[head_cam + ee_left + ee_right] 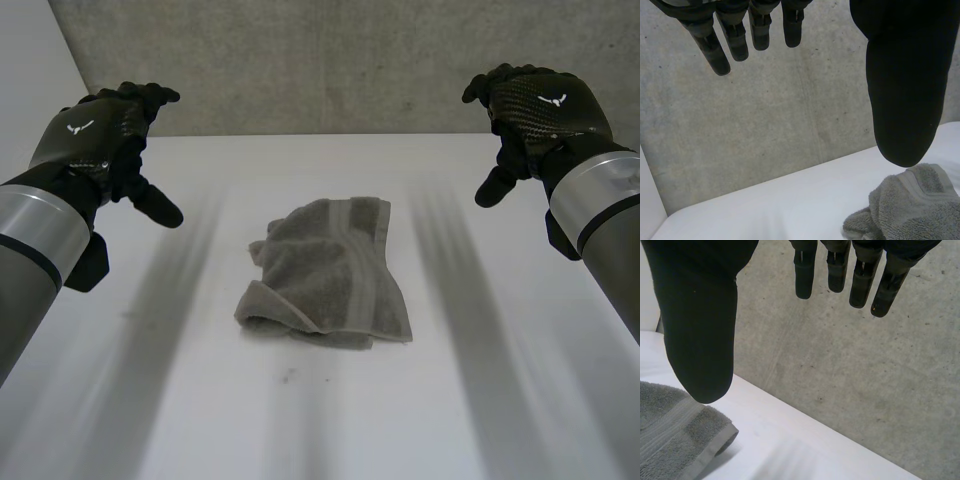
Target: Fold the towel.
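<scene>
A grey towel [325,272] lies crumpled in a loose heap at the middle of the white table [480,400]. My left hand [105,130] hovers above the table's far left, well clear of the towel, fingers straight and thumb spread, holding nothing. My right hand [535,105] hovers at the far right in the same way, open and empty. In the left wrist view a bunched part of the towel [912,207] lies just past the thumb [902,80]. In the right wrist view a hemmed towel edge [680,440] lies below the thumb [700,320].
A grey concrete wall [330,60] rises right behind the table's far edge. A pale wall [25,60] stands at the far left. Bare table surface surrounds the towel on all sides.
</scene>
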